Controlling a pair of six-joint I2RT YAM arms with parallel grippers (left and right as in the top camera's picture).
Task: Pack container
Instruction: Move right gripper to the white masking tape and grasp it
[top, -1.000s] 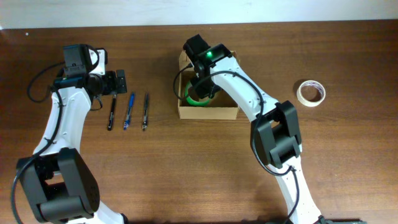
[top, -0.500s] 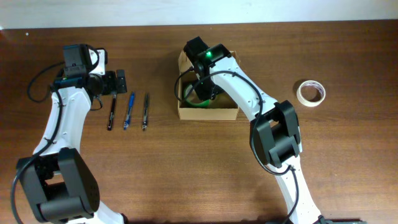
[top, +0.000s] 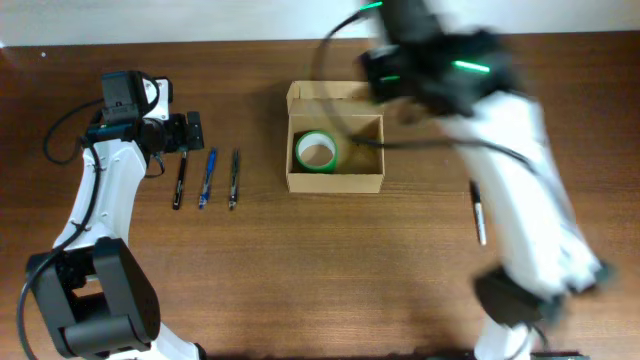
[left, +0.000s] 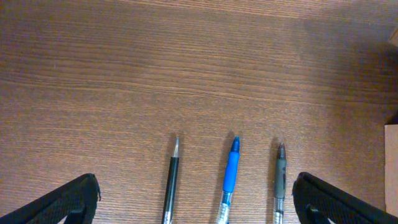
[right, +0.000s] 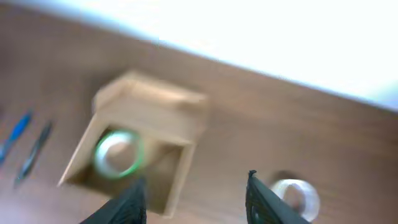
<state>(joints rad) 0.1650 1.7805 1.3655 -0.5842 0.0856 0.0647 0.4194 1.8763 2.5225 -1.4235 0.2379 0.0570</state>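
Note:
The tan cardboard container (top: 335, 183) stands open at mid-table, flap lid back. A green tape roll (top: 317, 152) lies inside at its left. Three pens lie left of it: black (top: 179, 180), blue (top: 206, 178), grey (top: 233, 178). My left gripper (top: 192, 132) is open and empty just above their tips; the left wrist view shows the pens (left: 230, 177) between its fingers (left: 199, 205). My right gripper (right: 196, 199) is open and empty, high above the container (right: 180, 118), with the green roll (right: 117, 152) below it. The right arm (top: 440, 70) is a blur.
A white tape roll (right: 297, 196) lies on the table right of the container in the right wrist view; in the overhead view the blurred right arm covers it. A pale wall runs along the table's far edge (top: 320, 38).
My right gripper has let go of the green tape roll inside the container and swung quickly up and away to the right. The left arm and pens have not moved.

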